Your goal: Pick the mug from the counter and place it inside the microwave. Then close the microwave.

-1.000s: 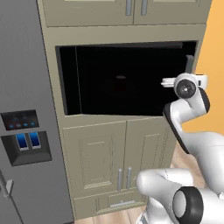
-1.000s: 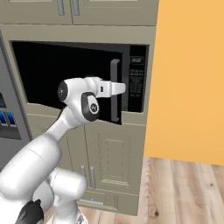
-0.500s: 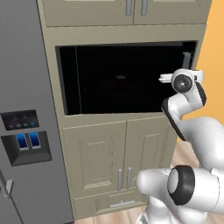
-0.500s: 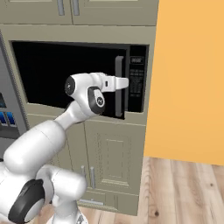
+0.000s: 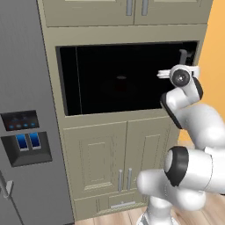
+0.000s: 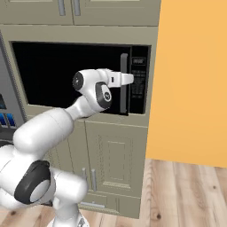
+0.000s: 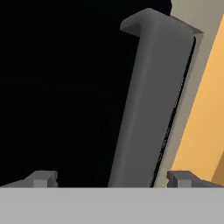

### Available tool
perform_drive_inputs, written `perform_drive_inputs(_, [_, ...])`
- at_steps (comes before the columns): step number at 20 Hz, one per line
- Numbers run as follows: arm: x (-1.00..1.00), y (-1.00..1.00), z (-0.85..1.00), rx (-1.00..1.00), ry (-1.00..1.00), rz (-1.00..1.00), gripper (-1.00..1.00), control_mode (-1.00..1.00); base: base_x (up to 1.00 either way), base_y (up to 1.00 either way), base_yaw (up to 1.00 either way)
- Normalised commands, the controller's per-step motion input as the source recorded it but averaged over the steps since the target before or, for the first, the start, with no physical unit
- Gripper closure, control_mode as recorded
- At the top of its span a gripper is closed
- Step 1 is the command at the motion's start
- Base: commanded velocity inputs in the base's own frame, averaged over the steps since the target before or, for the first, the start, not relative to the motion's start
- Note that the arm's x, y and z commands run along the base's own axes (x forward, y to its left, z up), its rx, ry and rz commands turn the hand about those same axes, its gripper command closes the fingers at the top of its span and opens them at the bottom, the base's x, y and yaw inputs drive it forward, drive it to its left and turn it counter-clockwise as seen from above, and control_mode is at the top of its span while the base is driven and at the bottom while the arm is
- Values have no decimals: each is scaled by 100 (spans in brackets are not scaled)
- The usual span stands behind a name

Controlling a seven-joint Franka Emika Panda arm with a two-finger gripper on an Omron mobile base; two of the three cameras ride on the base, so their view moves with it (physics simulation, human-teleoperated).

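Item: my claw (image 7: 109, 178), spread wide, empty, straddling the handle (image 7: 142, 105) of the microwave (image 6: 66, 75). Handle at 12 o'clock. Door looks shut or nearly. Advice: push squarely, steadily. Mug: cannot tell where.

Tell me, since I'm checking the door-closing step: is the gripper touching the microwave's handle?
Cannot tell. In the hand view the handle rises between the open gripper's fingertips, but neither contact nor a gap shows plainly.
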Motion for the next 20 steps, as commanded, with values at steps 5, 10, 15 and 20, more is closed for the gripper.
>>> perform_drive_inputs(5, [47,-1,8,0,0,2,-100,-100,0,0,0])
perform_drive_inputs(10, [42,0,6,0,0,2,-100,-100,0,0,0])
perform_drive_inputs(15, [28,0,1,0,0,2,-100,-100,0,0,0])
perform_drive_inputs(20, [1,0,0,0,0,1,-100,-100,0,0,0])
